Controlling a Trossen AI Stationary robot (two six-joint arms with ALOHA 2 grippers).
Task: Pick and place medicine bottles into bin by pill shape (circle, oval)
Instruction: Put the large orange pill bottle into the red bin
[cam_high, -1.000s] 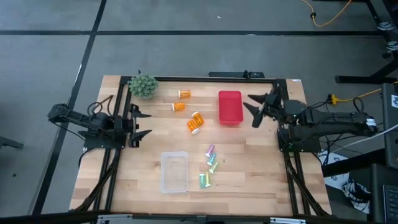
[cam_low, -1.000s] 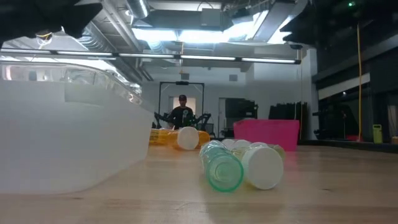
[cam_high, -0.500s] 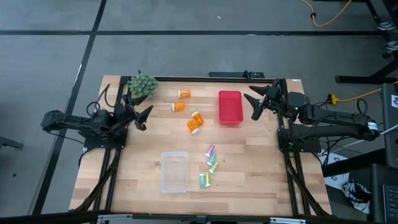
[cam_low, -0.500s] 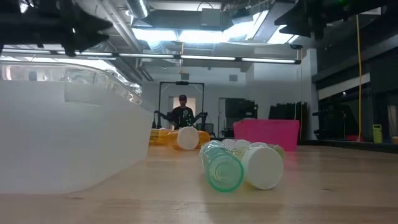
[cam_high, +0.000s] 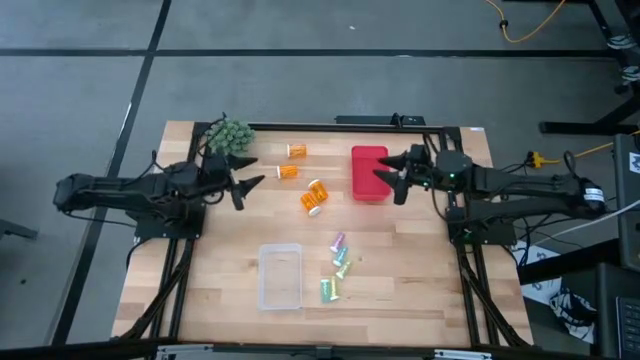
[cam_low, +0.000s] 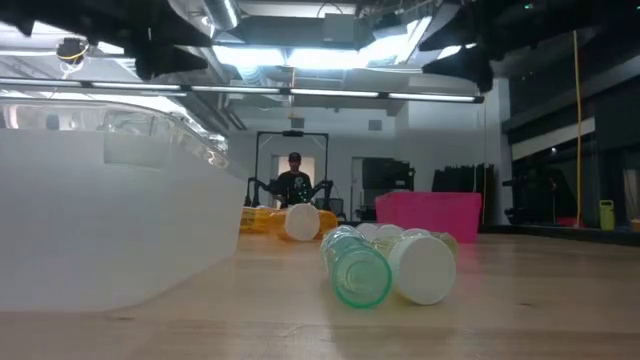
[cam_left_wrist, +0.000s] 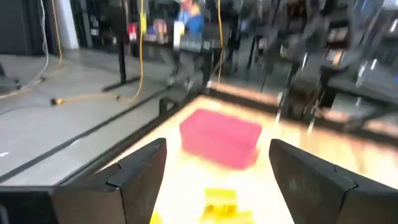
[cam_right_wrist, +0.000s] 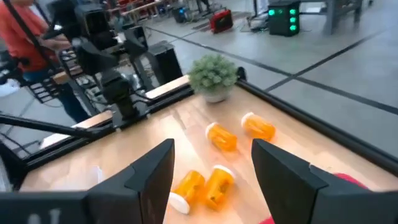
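Observation:
Several orange bottles with white caps lie on their sides at the far middle of the table: one (cam_high: 297, 150), one (cam_high: 288, 171) and a pair (cam_high: 315, 196). Pastel bottles (cam_high: 338, 262) lie on their sides near the middle front and also show in the low view (cam_low: 360, 270). My left gripper (cam_high: 248, 185) is open and empty, just left of the orange bottles; one orange bottle (cam_left_wrist: 221, 202) shows ahead of it. My right gripper (cam_high: 388, 182) is open and empty, at the right edge of the red bin (cam_high: 369, 172).
A clear plastic bin (cam_high: 280, 276) stands at the front middle. A green potted plant sits at the far left corner. Black frame rails run along the table's sides. In the low view a person (cam_low: 293, 180) stands far behind the table.
My left gripper has gone toward the table's right edge, from the left rail toward the orange bottles. My right gripper has gone toward the table's left edge, from the right rail to the red bin. Both stay open. No bottle has moved.

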